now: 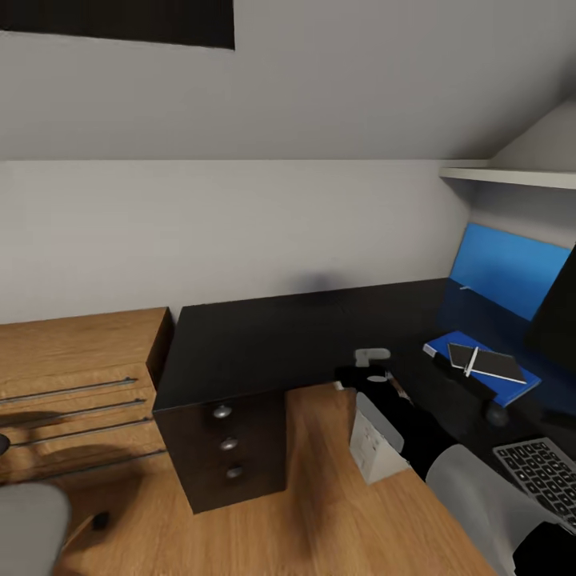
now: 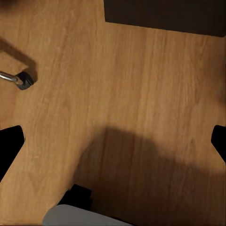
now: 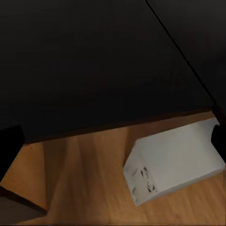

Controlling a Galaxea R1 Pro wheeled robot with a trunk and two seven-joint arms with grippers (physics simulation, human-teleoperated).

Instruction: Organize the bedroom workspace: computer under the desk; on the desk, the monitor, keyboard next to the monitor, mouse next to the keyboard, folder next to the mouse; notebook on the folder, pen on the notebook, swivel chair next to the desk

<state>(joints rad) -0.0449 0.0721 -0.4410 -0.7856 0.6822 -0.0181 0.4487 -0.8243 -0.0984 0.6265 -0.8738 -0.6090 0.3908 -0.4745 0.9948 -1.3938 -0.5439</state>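
Observation:
The black L-shaped desk [image 1: 264, 340] fills the middle of the head view. On its right wing lies the blue folder [image 1: 512, 388] with the dark notebook [image 1: 494, 365] and the white pen [image 1: 471, 362] stacked on it. Nearer me are the small dark mouse [image 1: 496, 416] and the keyboard [image 1: 540, 474]. The black monitor [image 1: 558, 308] is cut off by the frame's right edge. The grey computer [image 1: 373, 446] [image 3: 174, 165] stands on the floor under the desk edge. My right gripper [image 3: 113, 141] hovers open above that edge. My left gripper [image 2: 113, 141] hangs open over bare floor. The swivel chair [image 1: 28, 528] shows at the lower left.
Black drawers [image 1: 228, 444] with round knobs stand under the desk's left end, a low oak chest of drawers beside them. A chair castor [image 2: 23, 80] sits on the wood floor near the left gripper. A blue wall panel [image 1: 508, 272] and a white shelf [image 1: 512, 174] are at the right.

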